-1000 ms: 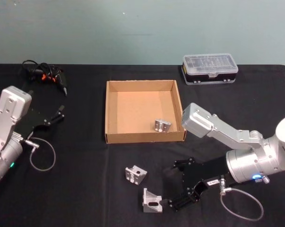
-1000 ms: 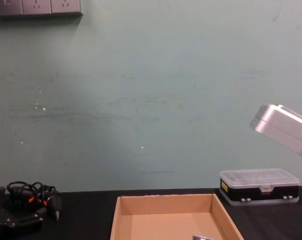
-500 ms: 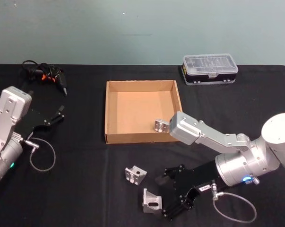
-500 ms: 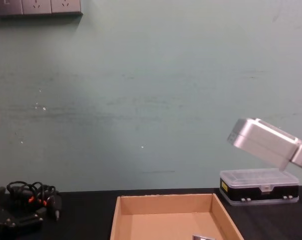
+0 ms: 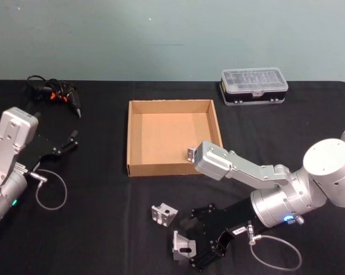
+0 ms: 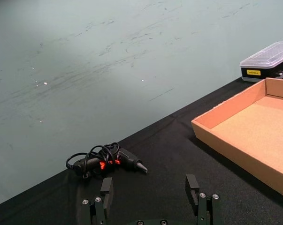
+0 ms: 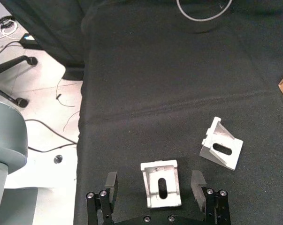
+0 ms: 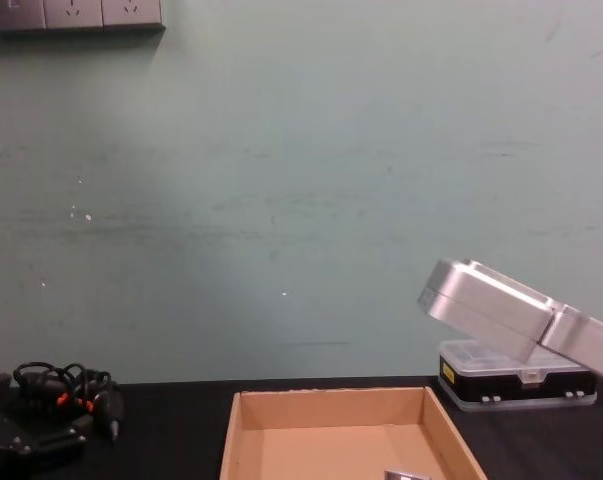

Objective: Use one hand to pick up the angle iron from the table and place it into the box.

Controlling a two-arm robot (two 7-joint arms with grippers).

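Observation:
Near the table's (image 5: 103, 229) front edge, a silver angle iron (image 5: 183, 247) (image 7: 161, 190) lies between the fingers of my right gripper (image 5: 191, 243) (image 7: 154, 183). That gripper is open and straddles the piece with a gap on both sides. A second angle iron (image 5: 163, 213) (image 7: 221, 150) lies just beyond it. The tan cardboard box (image 5: 161, 168) (image 8: 331, 393) sits mid-table with a third angle iron (image 5: 191, 153) inside, partly hidden by my right arm. My left gripper (image 5: 66, 143) (image 6: 149, 187) rests open at the table's left.
A clear-lidded plastic case (image 5: 253, 85) (image 8: 521, 375) stands at the back right. A black corded tool (image 5: 55, 91) (image 6: 103, 159) lies at the back left. A cable loop (image 5: 51, 192) hangs by my left arm. My right arm's elbow (image 8: 491, 310) rises above the box's right side.
My right arm has swung left and its open gripper has slid forward around the near angle iron. The left arm has stayed put.

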